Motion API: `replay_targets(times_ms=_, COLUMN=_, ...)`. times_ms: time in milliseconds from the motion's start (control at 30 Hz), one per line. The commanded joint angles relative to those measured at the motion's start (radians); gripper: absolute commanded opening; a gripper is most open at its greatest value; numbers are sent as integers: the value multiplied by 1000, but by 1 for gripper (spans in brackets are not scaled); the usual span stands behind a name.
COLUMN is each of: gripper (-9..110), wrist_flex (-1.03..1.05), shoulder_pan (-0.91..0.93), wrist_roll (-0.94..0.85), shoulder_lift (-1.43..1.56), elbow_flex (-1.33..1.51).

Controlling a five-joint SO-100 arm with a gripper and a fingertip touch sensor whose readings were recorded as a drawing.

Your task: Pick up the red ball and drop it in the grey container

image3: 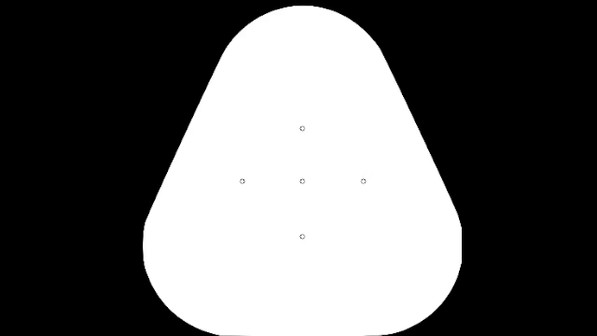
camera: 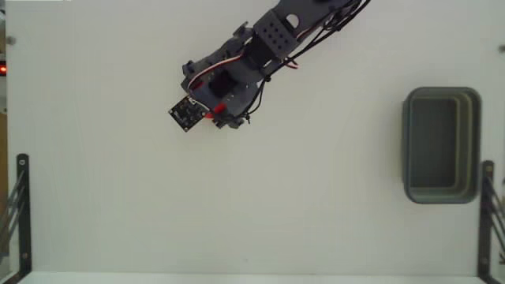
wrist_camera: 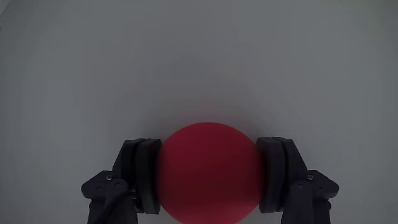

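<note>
Gripper (wrist_camera: 208, 177): pinching ball (wrist_camera: 208, 171) betw. both pads, across its widest part, so we judge it won't slip.
Tub (camera: 473, 106): far right in fixed view, well apart; we carry there next.

No text, label, brand or number can be read in either view; the small black board (camera: 185, 115) on the arm may carry markings. They are too small to tell.
</note>
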Motion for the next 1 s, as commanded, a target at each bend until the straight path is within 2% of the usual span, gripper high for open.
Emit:
replay_targets(times_ms=0, gripper=87, wrist_flex=-5, shoulder_pan=10, wrist_roll=3, shoulder_lift=13, elbow_flex=4)
replay_targets(times_ms=967, gripper=80, wrist_flex=-5, shoulder_pan=10, wrist_roll=3, shoulder_lift=13, elbow_flex=4)
